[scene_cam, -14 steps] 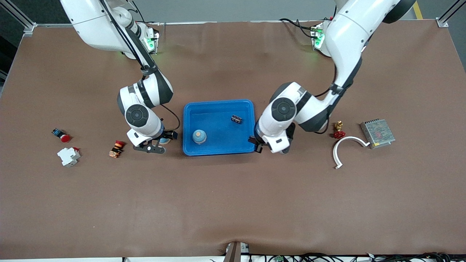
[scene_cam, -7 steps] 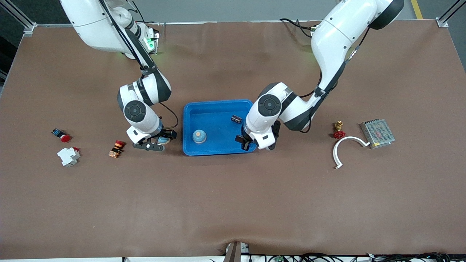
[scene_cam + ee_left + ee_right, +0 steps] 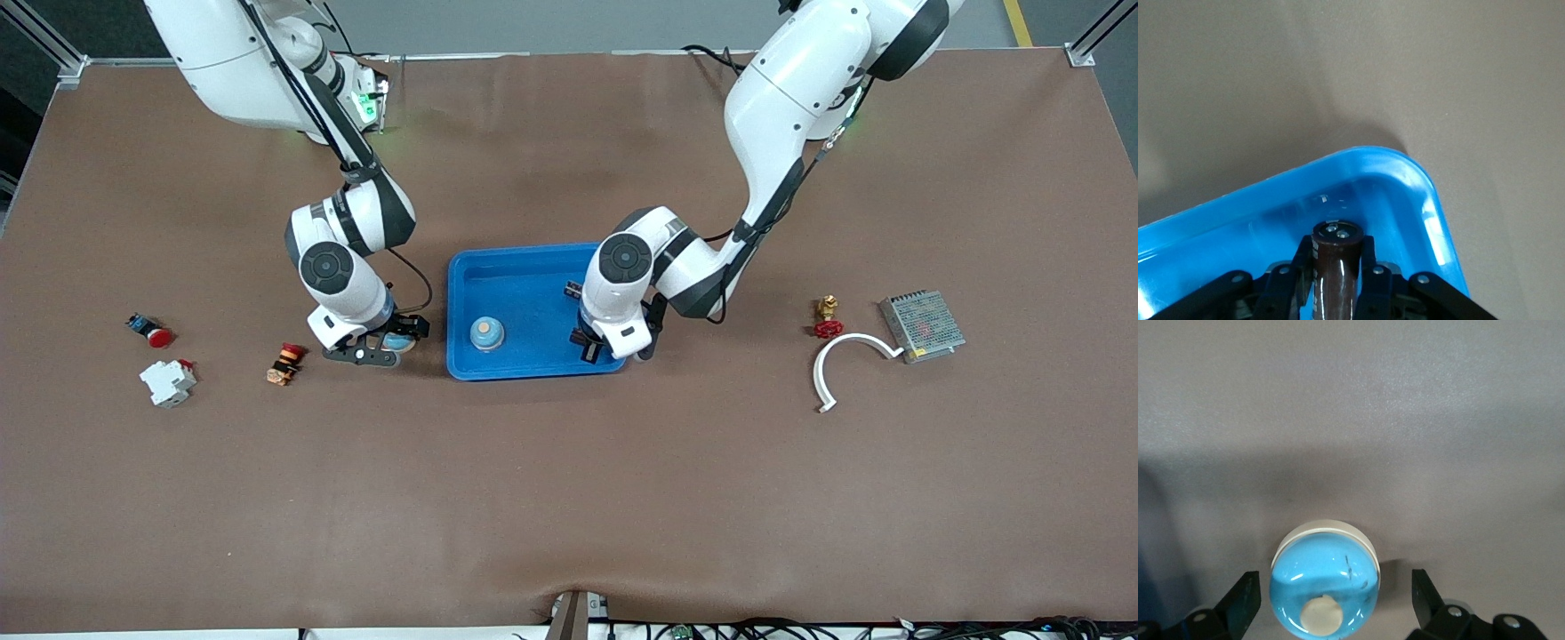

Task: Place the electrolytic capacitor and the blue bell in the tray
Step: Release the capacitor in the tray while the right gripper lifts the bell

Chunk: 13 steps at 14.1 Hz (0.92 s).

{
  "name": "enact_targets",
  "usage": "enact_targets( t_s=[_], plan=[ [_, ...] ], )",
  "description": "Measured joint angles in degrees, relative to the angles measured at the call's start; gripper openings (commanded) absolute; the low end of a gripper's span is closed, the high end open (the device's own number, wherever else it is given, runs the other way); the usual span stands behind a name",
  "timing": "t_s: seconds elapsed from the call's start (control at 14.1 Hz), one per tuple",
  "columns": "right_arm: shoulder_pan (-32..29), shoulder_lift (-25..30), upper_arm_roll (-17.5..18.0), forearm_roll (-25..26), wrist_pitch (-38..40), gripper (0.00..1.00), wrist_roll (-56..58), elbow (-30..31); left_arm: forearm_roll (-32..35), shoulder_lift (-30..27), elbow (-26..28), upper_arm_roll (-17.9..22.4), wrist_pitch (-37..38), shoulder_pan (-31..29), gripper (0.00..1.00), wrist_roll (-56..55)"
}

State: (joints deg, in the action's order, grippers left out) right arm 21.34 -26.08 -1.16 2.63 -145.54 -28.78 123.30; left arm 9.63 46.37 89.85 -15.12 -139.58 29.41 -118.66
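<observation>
Item: blue tray [image 3: 533, 360], found at the middle of the brown worktop [image 3: 569, 498]. One blue bell [image 3: 486, 332] with a pale knob was seen already resting inside it, toward the right arm's end. A small dark component [image 3: 573, 288] was also noted in the tray, largely hidden by the left arm.

Item: electrolytic capacitor [image 3: 1335, 267], a dark brown cylinder with two terminals on its end face. It was clenched between the fingers [image 3: 1373, 283] of the left gripper [image 3: 1335, 280], which was held over the tray's corner toward the left arm's end (in the wrist view the blue rim [image 3: 1438, 220] curved just past the capacitor's tip).

Item: second blue bell [image 3: 1324, 583], standing on the worktop just beside the tray at the right arm's end. The right gripper [image 3: 1331, 597] was lowered around it, fingers [image 3: 1241, 600] spread wide on either side and not touching it.

Other items recorded:
- toward the right arm's end: a red-and-yellow button [image 3: 285, 363], a white breaker [image 3: 167, 381], a red-capped switch [image 3: 149, 331];
- toward the left arm's end: a brass valve [image 3: 828, 316], a white curved clip [image 3: 840, 364], a metal power supply [image 3: 922, 325].
</observation>
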Motion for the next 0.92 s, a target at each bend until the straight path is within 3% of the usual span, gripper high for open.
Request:
enact_targets(
  t_s=[0.07, 0.14, 0.21, 0.35, 0.71, 0.92],
  plan=[
    [0.0, 0.0, 0.0, 0.0, -0.8, 1.0, 0.0, 0.2, 0.0, 0.0, -0.1, 0.2, 0.0, 0.0, 1.0, 0.0],
    [0.0, 0.0, 0.0, 0.0, -1.6, 1.0, 0.0, 0.4, 0.3, 0.0, -0.3, 0.6, 0.0, 0.0, 1.0, 0.0],
    [0.0, 0.0, 0.0, 0.0, -2.2, 0.77, 0.0, 0.6, 1.0, 0.0, -0.9, 0.8, 0.0, 0.0, 1.0, 0.1],
    [-0.1, 0.0, 0.0, 0.0, -2.4, 0.01, 0.0, 0.8, 2.7, -0.4, -2.5, 0.8, 0.4, 0.0, 1.0, 0.1],
    [-0.3, 0.2, 0.0, 0.0, -2.1, 0.0, -0.1, 0.9, 3.3, -5.4, -6.1, 0.8, 9.6, -0.3, 1.0, 6.5],
    [-0.7, 1.8, 0.0, -0.2, 3.8, 0.0, -0.1, -0.3, 3.3, -10.5, -6.8, 1.1, 18.3, -1.9, 1.0, 17.1]
  ],
)
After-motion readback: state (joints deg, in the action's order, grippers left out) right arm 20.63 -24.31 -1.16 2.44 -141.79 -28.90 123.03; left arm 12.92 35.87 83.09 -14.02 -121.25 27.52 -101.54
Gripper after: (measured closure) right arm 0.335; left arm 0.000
